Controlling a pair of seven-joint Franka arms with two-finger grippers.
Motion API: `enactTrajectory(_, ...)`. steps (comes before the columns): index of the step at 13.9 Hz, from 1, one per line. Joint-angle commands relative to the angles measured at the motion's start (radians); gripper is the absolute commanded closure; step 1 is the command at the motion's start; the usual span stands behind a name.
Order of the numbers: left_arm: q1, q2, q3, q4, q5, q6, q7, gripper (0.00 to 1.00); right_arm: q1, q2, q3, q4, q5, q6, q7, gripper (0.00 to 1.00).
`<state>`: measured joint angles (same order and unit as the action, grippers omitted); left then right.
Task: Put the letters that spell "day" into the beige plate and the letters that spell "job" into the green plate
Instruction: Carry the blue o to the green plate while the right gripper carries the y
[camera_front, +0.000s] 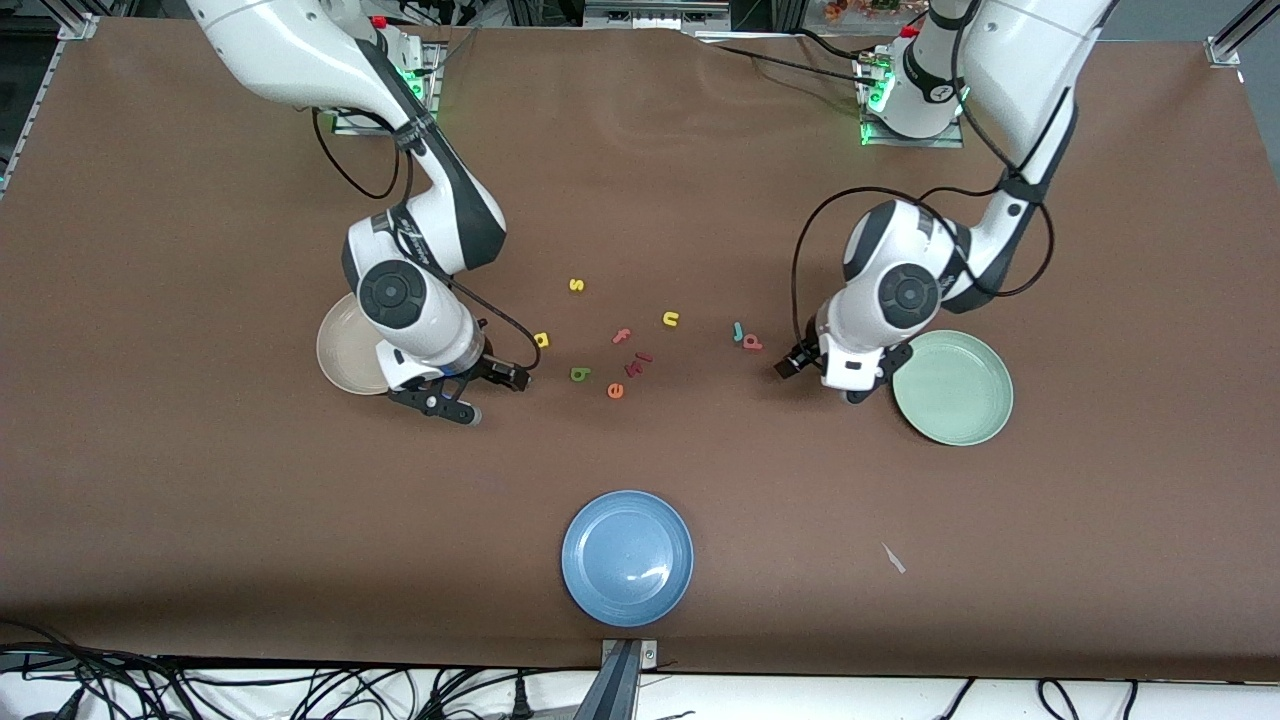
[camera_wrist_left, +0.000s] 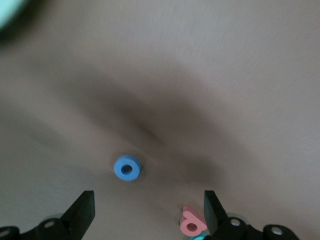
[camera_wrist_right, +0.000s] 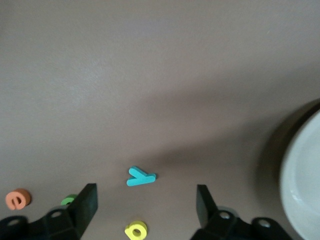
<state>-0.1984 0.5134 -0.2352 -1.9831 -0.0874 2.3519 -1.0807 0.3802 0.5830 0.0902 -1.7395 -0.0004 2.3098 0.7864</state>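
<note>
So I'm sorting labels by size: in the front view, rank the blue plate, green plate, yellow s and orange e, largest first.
1. blue plate
2. green plate, slightly smaller-looking, though it lies farther from the camera, so unsure
3. yellow s and orange e: both tiny, alike

beige plate empty | green plate empty | letters between

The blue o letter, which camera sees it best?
The left wrist view: the blue o lies on the table as a plain ring between the open left pincer fingers. In the front view the left arm covers it. The right wrist view does not show it.
</note>
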Motion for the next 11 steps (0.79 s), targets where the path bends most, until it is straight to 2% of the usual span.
enactTrajectory(1,-0.013,0.011,0.008,-0.017,0.025,0.021,-0.036,0.15,0.043,0.055,-0.012,0.015,-0.024,0.058,0.062,0.19)
enactTrajectory(9,0.002,0.063,0.010,-0.036,0.100,0.093,-0.002,0.25,0.049,0.110,-0.013,0.015,-0.039,0.100,0.062,0.20)
enactTrajectory(10,0.007,0.063,0.010,-0.036,0.101,0.093,0.004,0.33,0.051,0.121,-0.012,0.015,-0.039,0.105,0.063,0.20)
enactTrajectory(11,0.008,0.063,0.008,-0.036,0.101,0.087,0.013,0.43,0.052,0.124,-0.012,0.015,-0.039,0.111,0.063,0.24)
